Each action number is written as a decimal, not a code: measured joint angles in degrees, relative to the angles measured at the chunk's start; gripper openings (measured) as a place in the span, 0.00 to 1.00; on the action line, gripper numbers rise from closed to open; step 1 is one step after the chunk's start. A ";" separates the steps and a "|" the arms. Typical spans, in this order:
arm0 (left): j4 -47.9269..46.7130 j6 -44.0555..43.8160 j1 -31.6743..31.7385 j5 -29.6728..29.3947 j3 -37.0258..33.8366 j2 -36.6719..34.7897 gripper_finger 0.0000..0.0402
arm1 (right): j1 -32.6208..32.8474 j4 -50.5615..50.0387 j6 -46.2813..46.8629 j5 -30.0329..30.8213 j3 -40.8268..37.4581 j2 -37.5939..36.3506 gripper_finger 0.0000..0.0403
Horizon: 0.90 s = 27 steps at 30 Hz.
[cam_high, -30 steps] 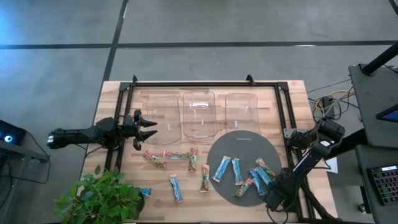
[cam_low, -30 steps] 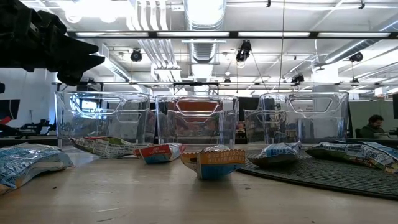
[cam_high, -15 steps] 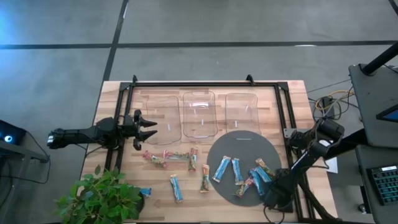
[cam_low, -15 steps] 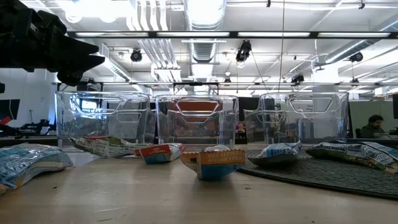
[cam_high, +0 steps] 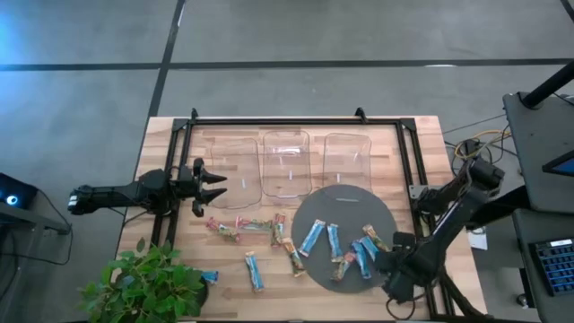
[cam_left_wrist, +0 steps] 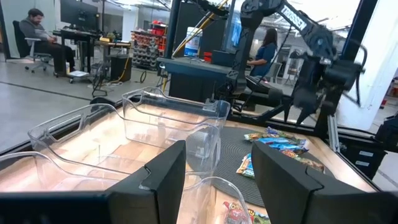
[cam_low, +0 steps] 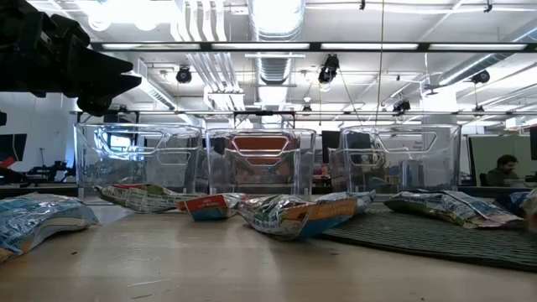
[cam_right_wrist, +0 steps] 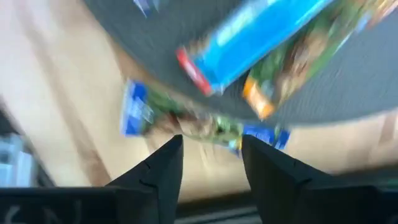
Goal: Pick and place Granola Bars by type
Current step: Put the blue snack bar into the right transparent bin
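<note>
Several wrapped granola bars lie flat, light blue ones (cam_high: 312, 238) and tan red-green ones (cam_high: 230, 231). Some are on the round grey mat (cam_high: 345, 206), others on the wood to its left. My left gripper (cam_high: 220, 184) hovers open beside the left clear bin (cam_high: 231, 170), above the table; in its own wrist view (cam_left_wrist: 217, 149) it holds nothing. My right gripper (cam_high: 387, 267) is low at the mat's near right rim. It is open (cam_right_wrist: 211, 140) over a light blue bar (cam_right_wrist: 249, 40) and a tan bar (cam_right_wrist: 199, 127). My right gripper stands at the near right rim of the grey mat (cam_high: 381, 269). Its own body hides that spot from above and the wrist view is blurred. I cannot tell whether it touches the mat or a bar.
Three clear bins stand in a row at the far side, the middle (cam_high: 285, 164) and right (cam_high: 347, 161) ones beside the left one. A black frame (cam_high: 296, 119) rings the table. A potted plant (cam_high: 148, 283) sits at the near left corner, with one bar (cam_high: 208, 276) beside it.
My right arm swung toward the table's left along the mat's near right rim. The mat and its bars slid a little to the left. The tan bar at the mat's left rim turned about. In the low view the front bar now lies longways and those on the mat sit further left.
</note>
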 joint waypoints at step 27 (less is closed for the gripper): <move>-0.33 0.00 -0.01 -0.02 0.04 0.00 0.42 | 1.43 -0.31 -41.18 -3.98 -3.45 8.11 0.69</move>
